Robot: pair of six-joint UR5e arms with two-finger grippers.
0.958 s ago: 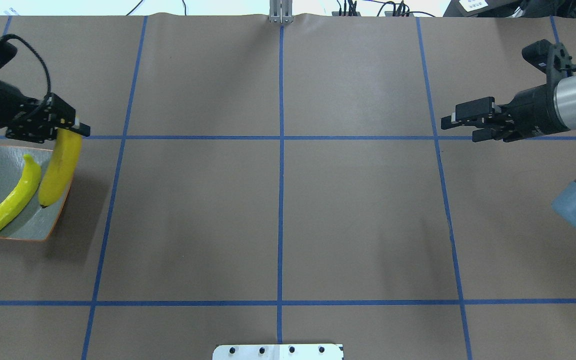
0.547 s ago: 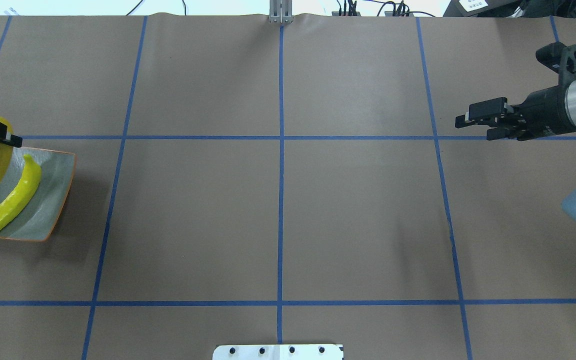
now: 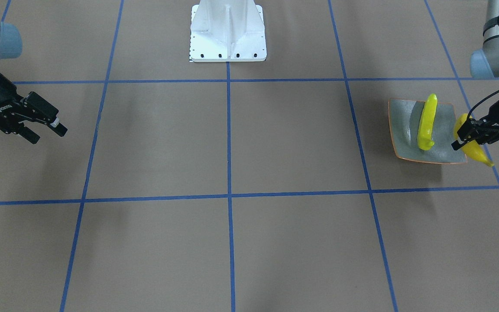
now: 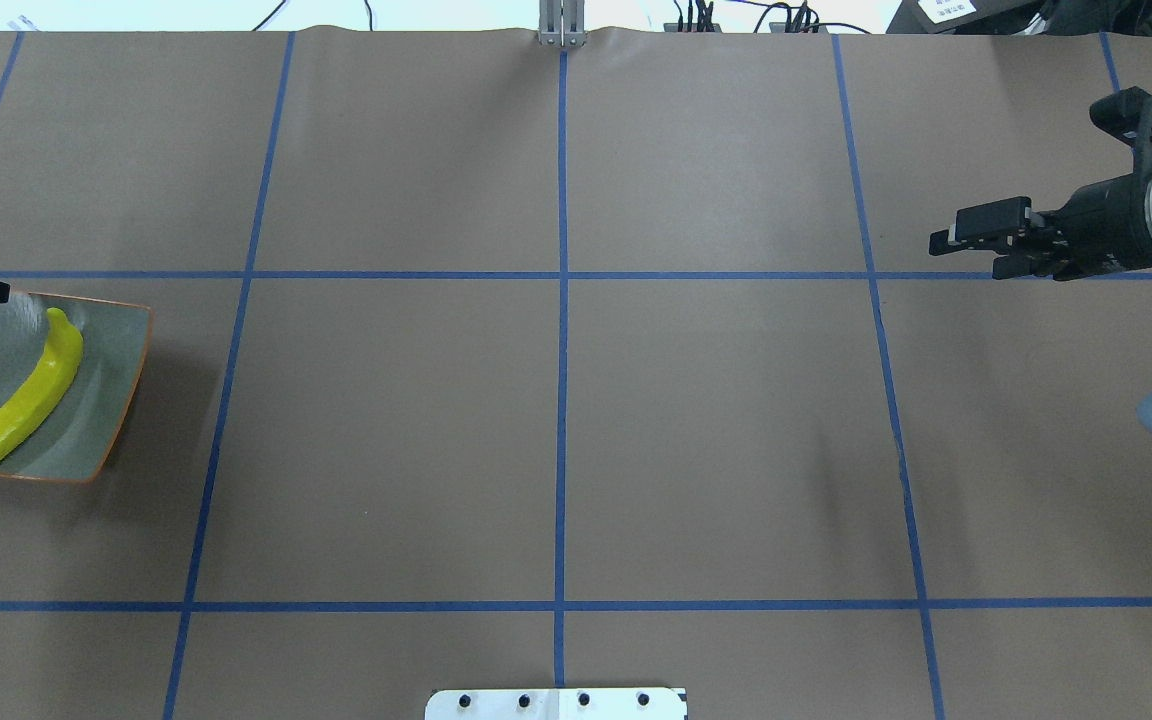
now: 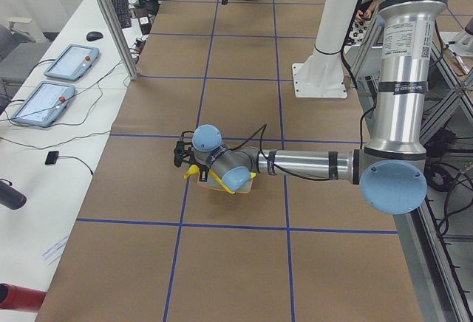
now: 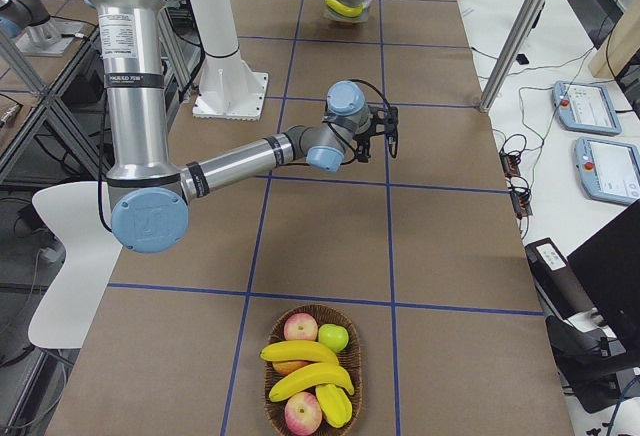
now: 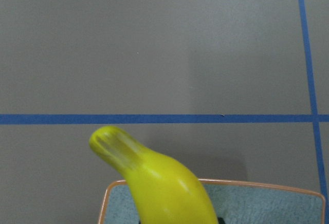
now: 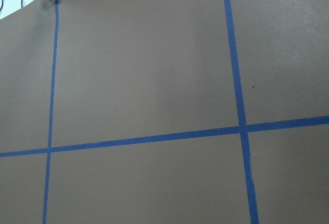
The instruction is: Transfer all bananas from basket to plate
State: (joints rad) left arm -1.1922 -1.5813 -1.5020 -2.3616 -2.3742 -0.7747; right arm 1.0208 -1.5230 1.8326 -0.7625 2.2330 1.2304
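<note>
Your left gripper (image 3: 464,138) is clamped on a banana (image 3: 477,152) over the left edge of the plate (image 3: 403,138). Your right gripper (image 3: 48,134) hangs empty, jaws apart.

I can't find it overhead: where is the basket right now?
The basket sits at the table's end on the robot's right, closest to the camera in the exterior right view, with bananas inside.

My two arms, left (image 5: 310,165) and right (image 6: 240,161), are silver tubes with pale blue-grey caps at the joints, and each carries a printed label strip down its upright section. The base (image 3: 228,30) is white metal with a row of dark screws along its foot plate. Both the right hand (image 3: 49,134) and the left hand (image 3: 464,136) are matte black, and a thin black cable (image 3: 487,99) loops to the left one.
</note>
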